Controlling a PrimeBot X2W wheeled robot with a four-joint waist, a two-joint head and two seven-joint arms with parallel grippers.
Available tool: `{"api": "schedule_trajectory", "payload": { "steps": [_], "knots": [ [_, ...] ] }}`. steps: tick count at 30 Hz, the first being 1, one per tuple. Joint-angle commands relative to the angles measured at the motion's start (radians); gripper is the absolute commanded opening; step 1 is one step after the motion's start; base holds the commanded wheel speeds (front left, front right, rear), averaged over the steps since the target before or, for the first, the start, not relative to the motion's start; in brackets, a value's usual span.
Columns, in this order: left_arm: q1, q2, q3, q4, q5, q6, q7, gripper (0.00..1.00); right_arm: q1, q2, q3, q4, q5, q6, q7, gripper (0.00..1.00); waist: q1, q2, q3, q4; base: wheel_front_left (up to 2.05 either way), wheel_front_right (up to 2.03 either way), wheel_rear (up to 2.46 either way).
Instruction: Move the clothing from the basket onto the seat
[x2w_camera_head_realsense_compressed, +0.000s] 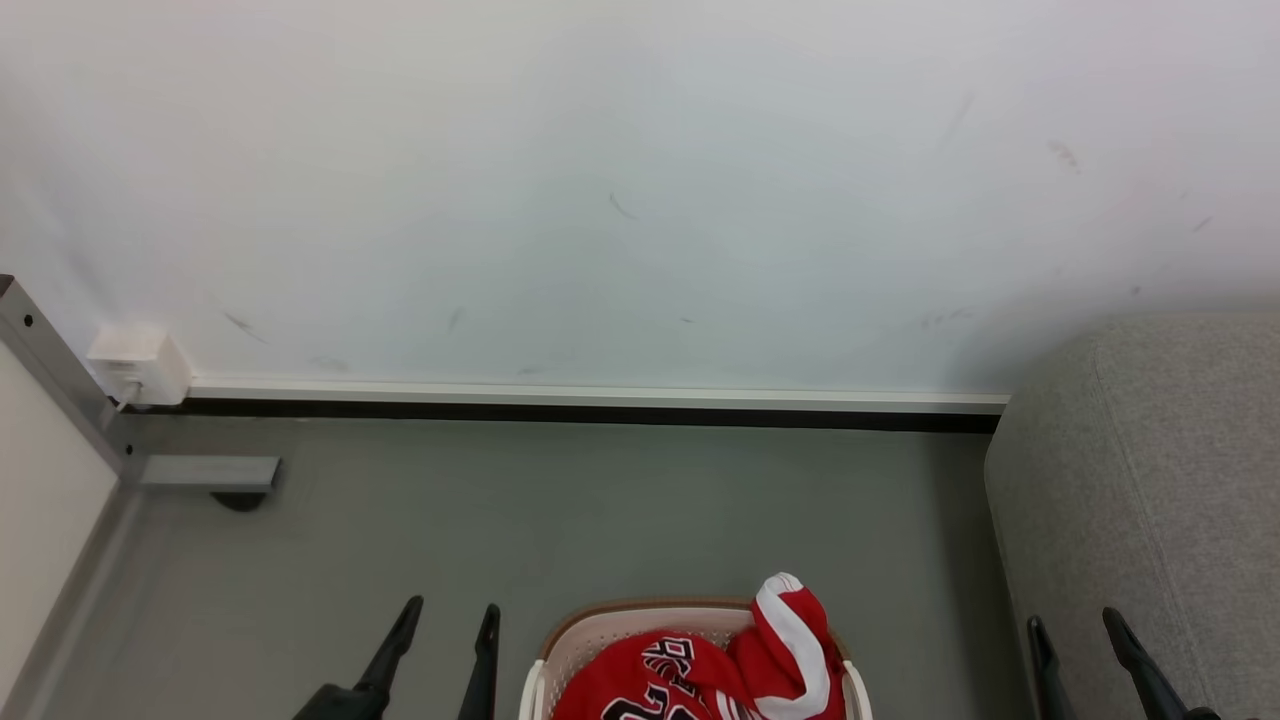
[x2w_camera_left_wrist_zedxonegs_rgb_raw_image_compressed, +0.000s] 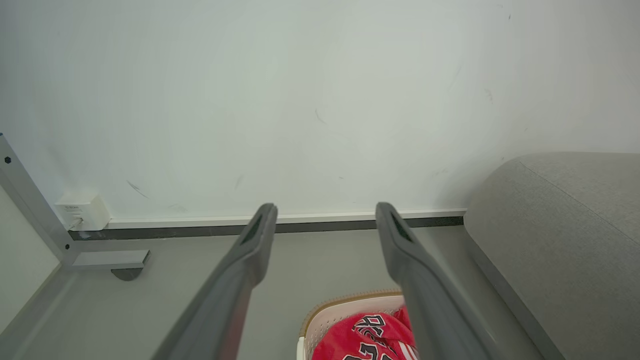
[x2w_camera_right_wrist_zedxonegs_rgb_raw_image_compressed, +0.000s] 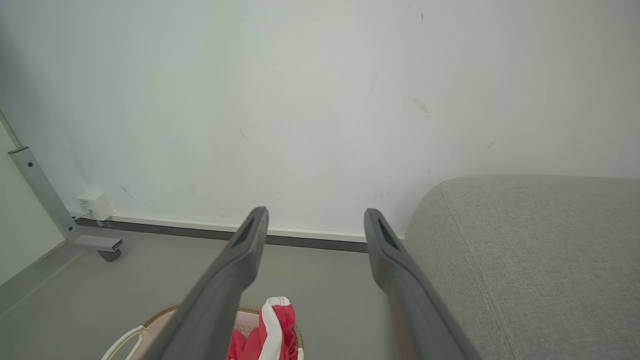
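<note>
Nearest the robot, at the bottom of the head view, the left gripper (x2w_camera_head_realsense_compressed: 450, 615) hangs just to the left of the basket (x2w_camera_head_realsense_compressed: 600, 615) and the right gripper (x2w_camera_head_realsense_compressed: 1075, 628) sits by the front edge of the seat (x2w_camera_head_realsense_compressed: 1150, 480). Each has its two dark fingers spread apart with nothing between them, and both wrist views confirm this, showing open gaps and bare floor or wall beyond. Between the two grippers, the basket stands on the grey floor (x2w_camera_head_realsense_compressed: 600, 500), just beside the seat but not visibly touching it. The clothing (x2w_camera_head_realsense_compressed: 700, 670) lies bunched inside it, with a red fold banded in white rising above the brown rim on the side nearer the seat. No part of the garment hangs outside the basket, and none of it lies on the upholstery. By this showing the task is at its very start: nothing has been gripped, lifted or carried. What is left is the whole job of reaching down into the basket, closing on the fabric, raising it clear of the rim and laying it on the grey cushion to the right. The raised fold looks the easiest place to take hold. Farther off, a white skirting with a dark strip (x2w_camera_head_realsense_compressed: 600, 405) runs along the foot of the pale wall (x2w_camera_head_realsense_compressed: 640, 200). At far left a small white box (x2w_camera_head_realsense_compressed: 140, 365) sits beside a metal frame leg (x2w_camera_head_realsense_compressed: 60, 380).
</note>
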Motion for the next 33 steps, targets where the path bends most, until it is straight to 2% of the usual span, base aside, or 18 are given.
{"api": "schedule_trajectory", "payload": {
  "steps": [1, 15, 21, 25, 33],
  "knots": [
    [0.008, 0.007, 0.002, 0.002, -0.003, 0.000, -0.001, 1.00, 0.009, -0.006, 0.001, 0.004, 0.011, -0.002, -0.003, 1.00, 0.0000, 0.0000, 0.001, -0.001, 0.00, 0.00, 0.00],
    [-0.015, 0.007, -0.009, 0.000, -0.001, -0.010, -0.001, 1.00, -0.024, -0.011, 0.004, -0.012, 0.034, -0.002, -0.003, 1.00, 0.0000, 0.0000, 0.035, -0.022, 0.00, 0.00, 0.00],
    [-0.093, 0.006, -0.068, 0.034, 0.028, -0.046, -0.001, 1.00, -0.066, -0.013, 0.007, -0.045, 0.043, -0.002, -0.002, 1.00, 0.0000, 0.0000, 0.110, -0.054, 0.00, 0.00, 0.00],
    [-0.168, 0.006, -0.136, 0.110, 0.025, -0.065, -0.001, 1.00, -0.096, -0.013, -0.007, -0.071, 0.036, -0.002, -0.002, 1.00, 0.0000, 0.0000, 0.172, -0.080, 0.00, 0.00, 0.00],
    [-0.368, 0.007, -0.293, 0.364, 0.015, -0.078, -0.001, 1.00, -0.175, 0.001, -0.006, -0.152, 0.034, -0.002, -0.002, 1.00, 0.0000, 0.0000, 0.314, -0.151, 0.00, 0.00, 0.00]
  ]
}}
